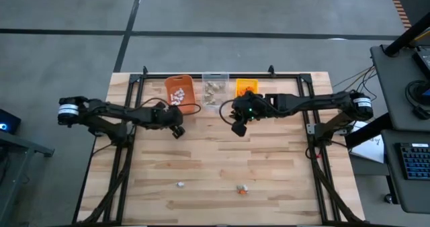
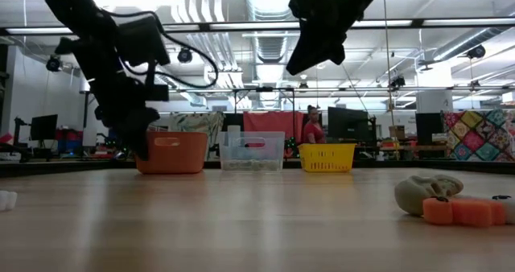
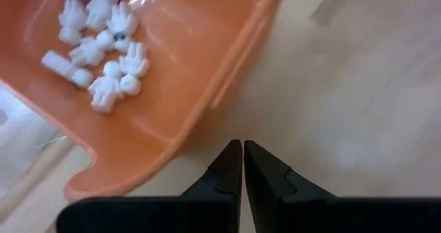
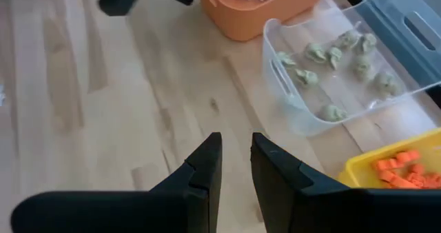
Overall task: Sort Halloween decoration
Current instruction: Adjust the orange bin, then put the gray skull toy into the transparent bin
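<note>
White trinkets (image 3: 103,47) in smooth orange bin (image 3: 207,67).

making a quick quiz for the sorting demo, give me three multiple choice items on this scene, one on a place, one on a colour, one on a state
1. Where do the three bins stand?
A. far edge of the table
B. table's middle
C. near edge

2. What colour bin holds the white trinkets?
A. yellow
B. clear
C. orange

3. How is the left gripper?
A. shut on a trinket
B. shut, empty
C. wide open

Answers:
1 A: orange bin, clear bin and yellow bin line the far edge of the table.
2 C: white trinkets lie in orange.
3 B: left gripper fingers meet, nothing between.
</note>
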Available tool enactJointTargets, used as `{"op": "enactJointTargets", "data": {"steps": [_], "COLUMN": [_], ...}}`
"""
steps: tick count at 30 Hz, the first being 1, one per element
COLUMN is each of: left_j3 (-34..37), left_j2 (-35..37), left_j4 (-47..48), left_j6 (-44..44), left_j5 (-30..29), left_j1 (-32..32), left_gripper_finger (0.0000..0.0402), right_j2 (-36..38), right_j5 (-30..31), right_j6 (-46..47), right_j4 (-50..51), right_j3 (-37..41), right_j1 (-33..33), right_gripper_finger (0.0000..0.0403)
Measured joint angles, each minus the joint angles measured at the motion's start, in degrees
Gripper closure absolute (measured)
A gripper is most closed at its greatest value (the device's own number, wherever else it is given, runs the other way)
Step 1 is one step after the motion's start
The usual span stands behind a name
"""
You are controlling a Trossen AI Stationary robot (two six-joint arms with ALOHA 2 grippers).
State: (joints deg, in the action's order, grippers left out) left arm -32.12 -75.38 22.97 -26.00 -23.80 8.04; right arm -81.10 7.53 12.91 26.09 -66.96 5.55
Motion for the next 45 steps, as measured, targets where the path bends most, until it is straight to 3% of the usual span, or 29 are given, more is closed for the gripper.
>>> {"op": "enactJointTargets", "data": {"steps": [22, 29, 38, 45], "left_j3": [0.0, 0.0, 0.0, 0.0], "left_j2": [-1.8, 0.1, 7.5, 12.9], "left_j4": [0.4, 1.7, 2.0, -3.9], "left_j6": [2.6, 2.3, 0.4, -0.5], "left_j5": [-5.7, -0.3, 0.8, 0.8], "left_j1": [7.3, 6.9, 1.5, -8.8], "left_gripper_finger": [0.0402, 0.0402, 0.0402, 0.0402], "right_j2": [-2.5, -3.1, -3.1, -3.1], "right_j5": [0.1, -0.3, -0.7, -0.7], "right_j6": [2.5, 4.9, 7.9, 11.8], "right_j4": [-0.2, 0.9, 1.0, 0.9], "right_j3": [0.9, 0.9, 0.9, 0.9], "right_j1": [-1.6, -2.7, -8.4, -13.8], "right_gripper_finger": [0.0337, 0.0337, 0.0337, 0.0337]}}
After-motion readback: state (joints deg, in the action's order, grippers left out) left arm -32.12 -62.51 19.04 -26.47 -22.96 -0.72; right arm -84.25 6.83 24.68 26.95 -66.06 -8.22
